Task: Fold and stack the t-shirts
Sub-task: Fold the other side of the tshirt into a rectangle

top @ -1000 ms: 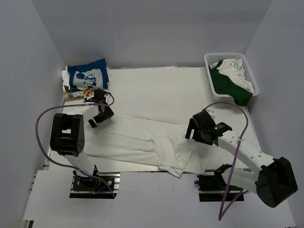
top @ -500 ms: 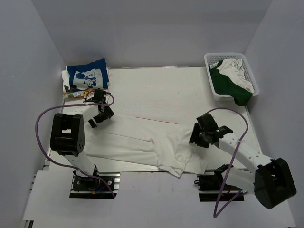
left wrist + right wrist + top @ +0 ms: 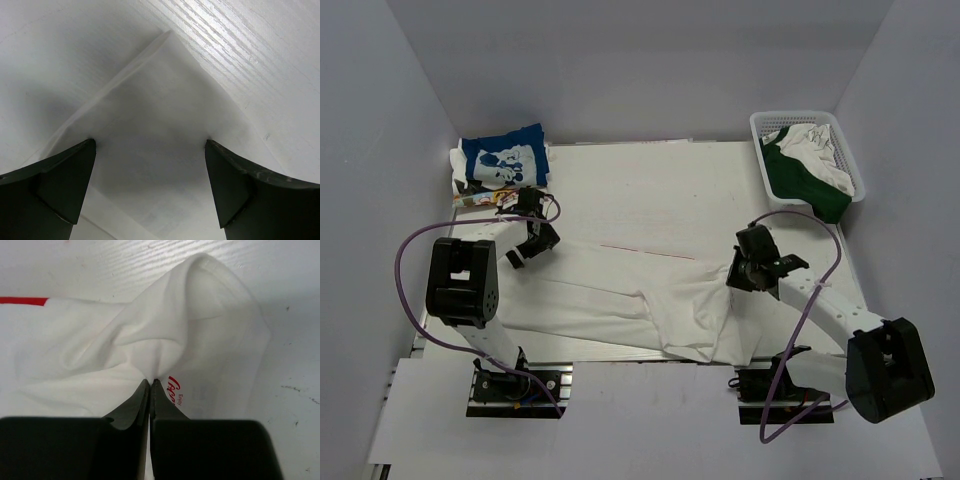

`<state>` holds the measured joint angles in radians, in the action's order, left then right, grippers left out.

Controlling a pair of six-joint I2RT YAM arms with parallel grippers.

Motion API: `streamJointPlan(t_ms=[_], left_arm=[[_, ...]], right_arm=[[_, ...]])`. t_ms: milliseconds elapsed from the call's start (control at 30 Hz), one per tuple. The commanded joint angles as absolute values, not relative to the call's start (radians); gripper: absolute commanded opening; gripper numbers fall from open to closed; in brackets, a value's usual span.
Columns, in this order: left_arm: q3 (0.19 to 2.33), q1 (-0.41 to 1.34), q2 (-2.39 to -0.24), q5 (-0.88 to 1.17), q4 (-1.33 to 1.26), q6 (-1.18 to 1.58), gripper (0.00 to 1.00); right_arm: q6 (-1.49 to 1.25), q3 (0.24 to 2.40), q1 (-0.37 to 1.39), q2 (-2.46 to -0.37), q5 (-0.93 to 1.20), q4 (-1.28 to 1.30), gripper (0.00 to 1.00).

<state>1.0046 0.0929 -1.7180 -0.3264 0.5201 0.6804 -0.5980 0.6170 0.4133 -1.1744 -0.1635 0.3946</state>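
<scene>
The right end effector [image 3: 150,382] pinches a fold of the white t-shirt [image 3: 200,325]; the left end effector [image 3: 150,145], spread, straddles its corner, seemingly touching.

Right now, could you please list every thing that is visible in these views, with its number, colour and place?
white t-shirt: 1, white with red print, spread over the near half of the table, right end bunched
blue t-shirt: 1, blue with white cartoon print, folded at the far left corner
basket: 1, white, far right corner
green cloth: 1, green, in the basket, spilling over its near rim
white cloth: 1, white, in the basket
table: 1, white, under everything
left end effector: 1, dark, open, over a corner of the white t-shirt
right end effector: 1, dark, shut on the white t-shirt's right end
</scene>
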Motion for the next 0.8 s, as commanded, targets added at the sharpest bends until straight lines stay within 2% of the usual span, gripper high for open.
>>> streamJointPlan(t_ms=[0,300,333,467,500,567,667,700,733,767], left_arm=[[0.986,0.083,-1.746,-0.327,0.537,0.692,1.0],[0.996,0.061,-1.755,-0.399,0.611,0.753,1.0],[0.996,0.061,-1.755,-0.399,0.611,0.764,1.0],[0.986,0.04,-1.746,-0.399,0.611,0.764,1.0],[0.986,0.031,-1.746,-0.399,0.62,0.764,1.0],[0.986,0.031,-1.735,-0.399,0.62,0.764,1.0],[0.986,0.031,-1.714,-0.39,0.62,0.755,1.0],[0.986,0.031,-1.704,-0.377,0.606,0.743,1.0],[0.986,0.031,-1.683,-0.368,0.591,0.729,1.0],[0.986,0.031,-1.674,-0.336,0.581,0.72,1.0]], right_arm=[[-0.566,0.681,0.388,-1.169,-0.228,0.446,0.0],[-0.578,0.635,0.33,-1.206,-0.238,0.498,0.01],[-0.589,0.631,0.315,-1.219,-0.256,0.502,0.11],[-0.597,0.643,0.29,-1.262,-0.33,0.517,0.19],[-0.603,0.644,0.287,-1.266,-0.34,0.518,0.24],[-0.61,0.646,0.272,-1.279,-0.338,0.523,0.41],[-0.588,0.653,0.262,-1.269,-0.268,0.5,0.71],[-0.58,0.657,0.265,-1.238,-0.247,0.494,0.78],[-0.536,0.66,0.267,-1.2,-0.218,0.464,0.9],[-0.525,0.657,0.271,-1.178,-0.14,0.434,0.9]])
